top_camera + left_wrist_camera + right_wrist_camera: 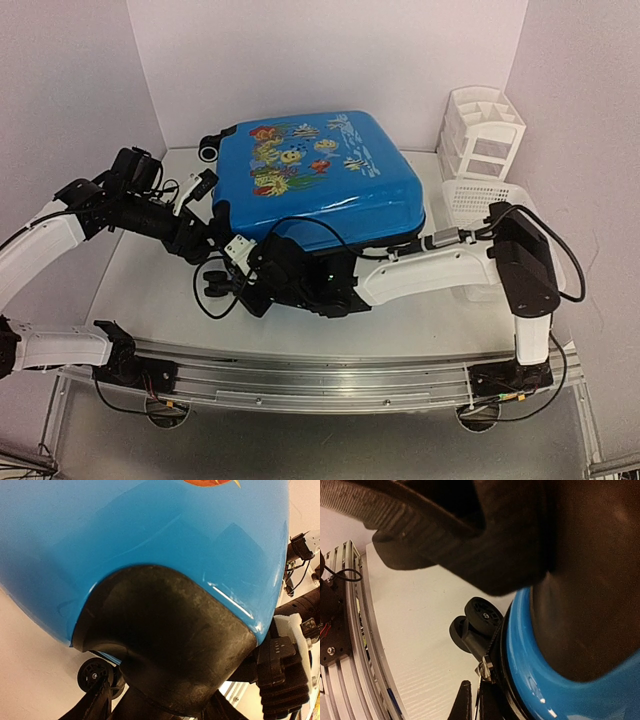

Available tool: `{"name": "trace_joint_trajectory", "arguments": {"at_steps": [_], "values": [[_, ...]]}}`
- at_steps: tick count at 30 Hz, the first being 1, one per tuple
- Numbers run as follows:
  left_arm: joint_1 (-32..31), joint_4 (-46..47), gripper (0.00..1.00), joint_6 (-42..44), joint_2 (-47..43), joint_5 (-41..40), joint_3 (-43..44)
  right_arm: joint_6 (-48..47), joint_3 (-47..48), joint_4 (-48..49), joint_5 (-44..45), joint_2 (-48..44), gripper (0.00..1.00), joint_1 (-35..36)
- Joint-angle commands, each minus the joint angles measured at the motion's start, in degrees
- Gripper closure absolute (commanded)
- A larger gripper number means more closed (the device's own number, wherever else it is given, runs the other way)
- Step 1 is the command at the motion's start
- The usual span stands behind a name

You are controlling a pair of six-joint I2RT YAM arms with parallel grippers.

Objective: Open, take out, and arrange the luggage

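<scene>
Left gripper (190, 692) stands half spread, clamped across the black corner cap (170, 645) at the 7 o'clock corner of the luggage (320, 190). Right gripper (220, 285) is fully closed just beside that corner (pinching what, I cannot tell). The luggage lies flat and closed, mid-table (150, 290), towards 12 o'clock.

Both arms (430, 268): white links, blk joints, blk cables.

Luggage's (555, 700) blue corner; wheels (481, 616), apparently two.
</scene>
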Motion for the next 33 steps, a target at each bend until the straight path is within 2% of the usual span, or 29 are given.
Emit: {"name": "trace_joint_trajectory", "arguments": {"at_steps": [1, 10, 13, 15, 17, 21, 25, 27, 33], "values": [[-0.04, 13.87, 1.0, -12.12, -1.36, 3.08, 2.08, -0.95, 5.65, 6.06, -5.6, 2.32, 1.0, 2.51], [-1.14, 13.89, 0.99, -9.06, -0.24, 5.97, 1.07, 4.07, 2.75, 6.26, 1.02, 1.22, 1.0, 2.51], [-1.16, 10.23, 0.9, -2.29, 3.14, 8.67, 2.78, 5.44, 1.7, 6.19, 3.52, 1.1, 1.0, 2.55], [-1.14, 6.76, 0.79, 3.75, 5.54, 8.35, 4.76, 6.04, 1.07, 6.23, 4.87, 1.1, 1.0, 2.52], [-1.14, 1.84, 0.66, 9.7, 7.14, 7.93, 6.79, 6.35, 0.58, 6.27, 5.57, 1.09, 1.0, 2.51], [-1.13, -2.75, 0.29, 15.71, 6.01, 9.15, 10.85, 6.81, -0.3, 6.2, 6.07, 1.59, 1.0, 2.51], [-1.09, -5.57, 0.07, 18.7, 4.6, 7.9, 15.44, 7.79, -1.31, 6.25, 7.75, 1.97, 1.0, 2.51], [-1.04, -8.78, 0.01, 21.11, 4.93, 6.99, 18.78, 7.68, -1.26, 6.23, 8.23, 2.02, 1.0, 2.51], [1.86, -11.97, 0.0, 28.65, 7.77, 3.45, 25.92, 5.74, -0.42, 6.15, 7.83, 2.79, 1.0, 2.43]]}}
